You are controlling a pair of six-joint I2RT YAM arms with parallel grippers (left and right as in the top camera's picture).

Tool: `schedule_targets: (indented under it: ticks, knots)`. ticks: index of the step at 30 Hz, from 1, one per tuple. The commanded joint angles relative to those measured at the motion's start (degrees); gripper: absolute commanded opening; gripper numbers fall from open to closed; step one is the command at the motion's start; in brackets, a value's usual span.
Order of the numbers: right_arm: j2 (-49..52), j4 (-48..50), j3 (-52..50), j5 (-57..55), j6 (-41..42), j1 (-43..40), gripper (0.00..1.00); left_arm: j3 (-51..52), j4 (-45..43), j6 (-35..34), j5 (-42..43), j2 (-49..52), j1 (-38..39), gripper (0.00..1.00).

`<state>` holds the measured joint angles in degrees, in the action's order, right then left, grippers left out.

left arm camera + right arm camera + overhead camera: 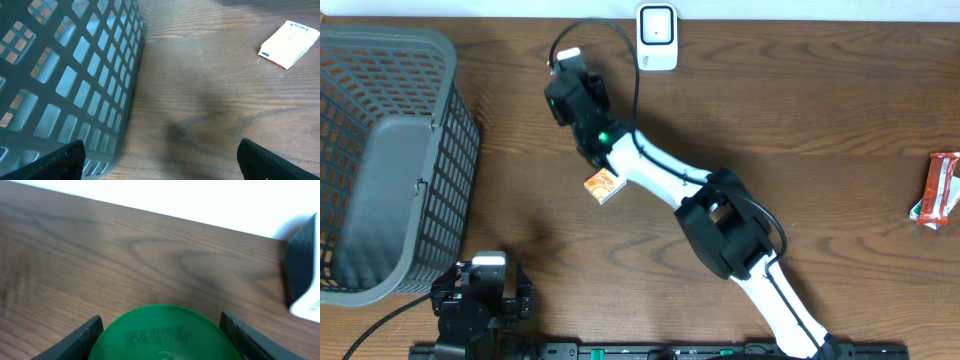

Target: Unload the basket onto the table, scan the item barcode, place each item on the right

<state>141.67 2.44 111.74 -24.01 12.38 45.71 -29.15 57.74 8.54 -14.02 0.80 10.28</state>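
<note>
A round green item point(162, 335) with faint embossed print on its face fills the space between my right gripper's point(160, 322) two fingers, which are opening and do not grip it. In the overhead view that gripper point(574, 98) reaches to the back of the table and hides the item beneath it. The white barcode scanner point(657, 37) stands at the back edge, to the gripper's right; it also shows as a dark block with a white base point(302, 275) at the right edge of the right wrist view. My left gripper point(160, 165) point(480, 295) rests open and holds nothing, near the front left.
A grey mesh basket point(390, 150) point(65, 75) stands at the left, close beside the left gripper. A small orange and white box point(603, 185) point(289, 44) lies under the right arm. A red snack packet point(940, 190) lies at the far right.
</note>
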Motion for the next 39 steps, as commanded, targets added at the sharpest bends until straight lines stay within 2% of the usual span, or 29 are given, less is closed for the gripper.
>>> schedule_targets:
  ticks: [1,7,10,11,15,18,21,22,25,29,30,35,39]
  knots:
    - [-2.3,5.9,-4.2,-3.7,-2.3,1.7,0.68,-0.1,0.1,-0.7,-0.1,-0.1,-0.2,0.95]
    - [-2.3,9.0,-9.6,-5.7,-2.3,2.9,0.69,-0.1,0.0,-0.7,-0.1,-0.1,-0.2,0.95]
    - [-2.3,9.8,-9.6,-5.7,-4.4,3.2,0.85,-0.1,0.1,-0.7,-0.1,-0.1,-0.2,0.95]
    - [-2.7,10.6,-9.6,-5.7,-6.3,3.3,0.99,-0.1,0.0,-0.7,-0.1,-0.1,-0.2,0.95]
    - [-6.5,7.3,-9.6,-7.0,-7.3,3.3,0.99,-0.1,0.0,-0.7,-0.1,-0.1,-0.2,0.95]
    - [-13.1,-2.4,-9.4,-6.5,-5.3,3.3,0.99,-0.1,0.0,-0.7,-0.1,-0.1,-0.2,0.95]
    - [-18.2,-13.2,-7.2,2.6,-5.0,2.6,0.99,-0.1,0.0,-0.7,-0.1,-0.1,-0.2,0.95]
    - [-18.8,-21.9,-2.7,6.2,-2.1,1.7,0.99,-0.1,0.1,-0.7,-0.1,-0.1,-0.2,0.95]
    - [-17.3,-37.5,8.7,9.0,2.0,-0.3,0.99,-0.1,0.1,-0.7,-0.1,-0.1,-0.2,0.95]
    - [-13.0,-48.3,22.0,11.8,4.0,-2.0,0.99,-0.1,0.0,-0.7,-0.1,-0.1,-0.2,0.95]
    - [-9.1,-52.2,28.4,17.0,5.7,-3.1,0.99,-0.1,0.0,-0.7,-0.1,-0.1,-0.2,0.95]
    - [-0.9,-52.7,32.7,28.1,7.5,-5.4,0.99,-0.1,0.0,-0.7,-0.1,-0.1,-0.2,0.95]
    - [4.4,-47.8,32.7,25.6,5.8,-3.7,0.99,-0.1,0.0,-0.7,-0.1,-0.1,-0.2,0.95]
